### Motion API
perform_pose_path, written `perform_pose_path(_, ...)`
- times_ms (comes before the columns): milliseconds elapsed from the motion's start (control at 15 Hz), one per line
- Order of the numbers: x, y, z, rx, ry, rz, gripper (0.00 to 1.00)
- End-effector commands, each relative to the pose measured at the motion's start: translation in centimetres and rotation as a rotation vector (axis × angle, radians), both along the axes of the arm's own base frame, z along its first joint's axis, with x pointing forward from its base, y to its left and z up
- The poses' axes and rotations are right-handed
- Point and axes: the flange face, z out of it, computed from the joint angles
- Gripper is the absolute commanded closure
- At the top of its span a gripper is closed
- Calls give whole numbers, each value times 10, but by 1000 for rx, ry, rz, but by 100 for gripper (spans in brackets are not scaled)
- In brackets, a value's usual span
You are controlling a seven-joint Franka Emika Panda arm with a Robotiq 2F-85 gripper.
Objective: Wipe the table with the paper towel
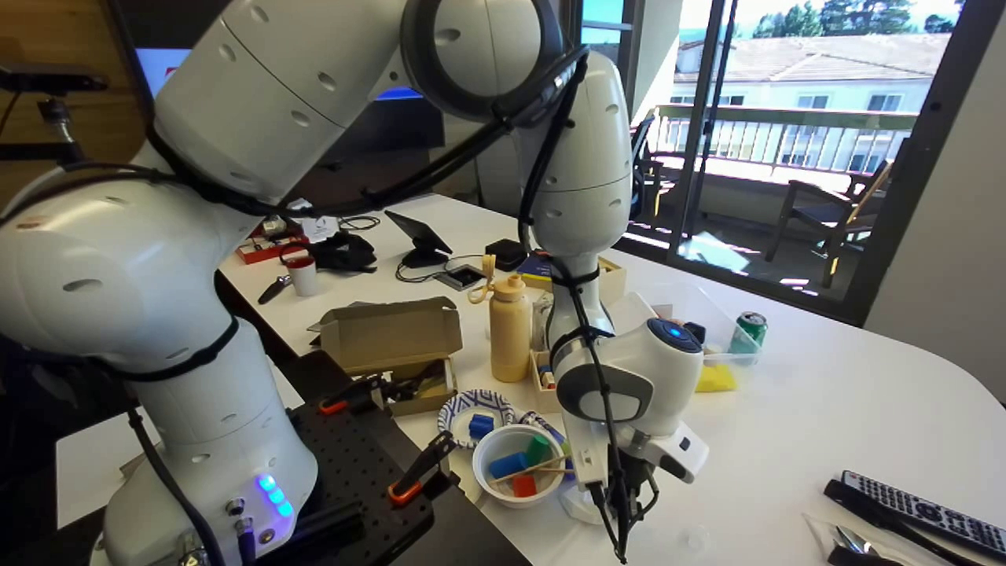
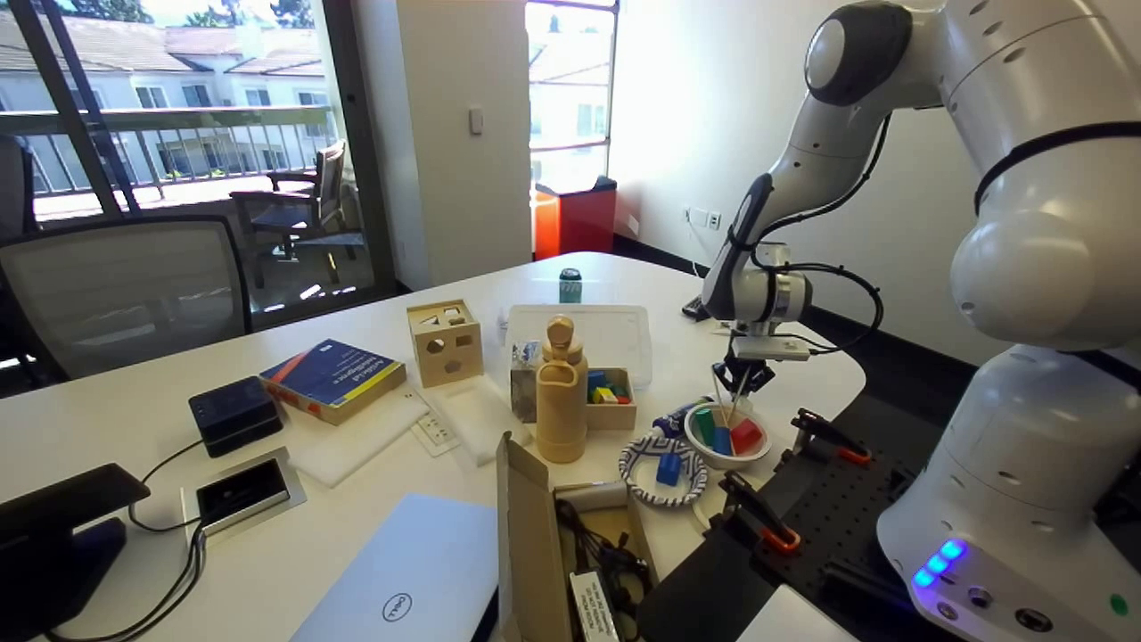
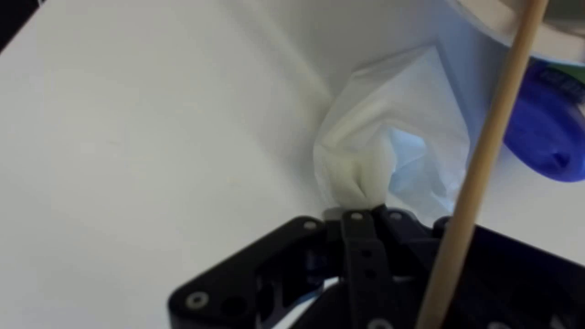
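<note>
Jaws pressed together, pinching a gathered tuft of the paper towel [image 3: 354, 137], which is white and crumpled, the remainder spreading just past the tips in the wrist view; whether it bears on the bench [image 3: 137, 183] cannot be told; wooden stick [image 3: 482, 164], slender, crossing in front of the jaws in the same view; white bowl [image 1: 503, 440], just beside the jaws, holding one green block [image 1: 537, 450], one blue block [image 1: 508, 465] and one red block [image 1: 524, 486], thin sticks [image 1: 544, 464] leaning over its rim; blue article [image 3: 544, 130], kind unclear, near the jaws and beside the bowl; patterned plate [image 2: 628, 464], past the bowl from the jaws, bearing another blue block [image 2: 669, 469]; small wooden box [image 2: 611, 417], farther from the jaws, open-topped, holding coloured blocks [image 2: 609, 392]; tan bottle [image 2: 561, 428], upright, just beside that box; clear plastic bin [image 2: 624, 325], near the same box, contents partly hidden; green can [image 2: 570, 287], upright, near the bin and well apart from the jaws; cardboard box [image 1: 391, 334], lid raised, well apart from the jaws, containing black cables [image 2: 615, 562] and, in an exterior view, a white printed packet [image 2: 593, 606]; wooden cube [image 2: 446, 352], cut-out holes in top and side, farther from the jaws than the bin; mug [image 1: 305, 279], white and red, contents cannot be told, farther again from the jaws.
</note>
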Motion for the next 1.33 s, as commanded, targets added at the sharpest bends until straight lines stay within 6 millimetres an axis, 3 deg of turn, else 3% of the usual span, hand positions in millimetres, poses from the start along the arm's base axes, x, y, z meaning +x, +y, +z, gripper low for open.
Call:
perform_pose_path(0,-15,3,3,-11,81,-36,99)
perform_pose_path(200,-17,-5,6,-92,58,-77,99)
perform_pose_path(467,-1,-5,8,-170,-70,-71,99)
perform_pose_path(800,32,-2,19,-187,-195,-66,99)
perform_pose_path(1267,79,5,22,-127,-243,-41,99)
